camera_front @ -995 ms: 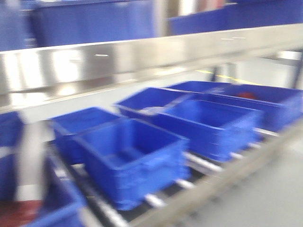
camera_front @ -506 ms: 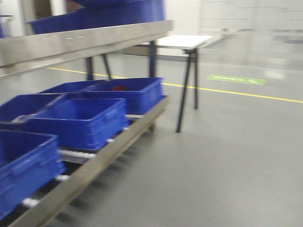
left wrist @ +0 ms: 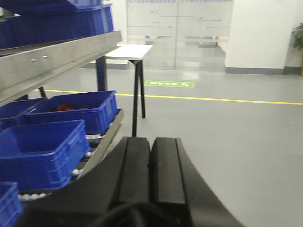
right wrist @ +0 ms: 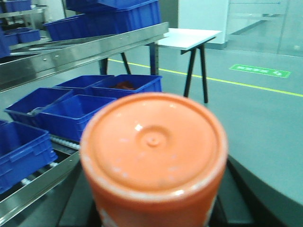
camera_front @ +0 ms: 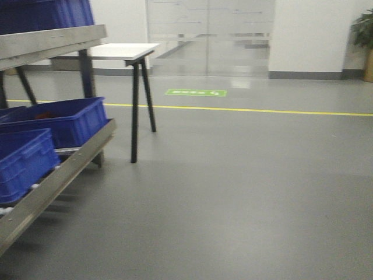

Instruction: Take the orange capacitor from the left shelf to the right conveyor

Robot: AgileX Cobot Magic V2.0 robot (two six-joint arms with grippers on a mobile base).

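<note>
Open grey floor [camera_front: 245,192] now fills most of my front view, where a second ago blurred blue bins and steel crowded it. The base has swung right, away from the left shelf [camera_front: 52,39], which now sits at the left edge. A white-topped table [camera_front: 122,49] stands just beyond the shelf's end, and blue bins [camera_front: 64,119] rest on its lower rollers. No conveyor shows in any view, so I judge the carry only begun. The left gripper [left wrist: 150,165] is empty, its two black fingers pressed together. The right gripper [right wrist: 154,215] appears clamped on the orange capacitor [right wrist: 154,146], held sideways with its flat top facing the wrist camera.
</note>
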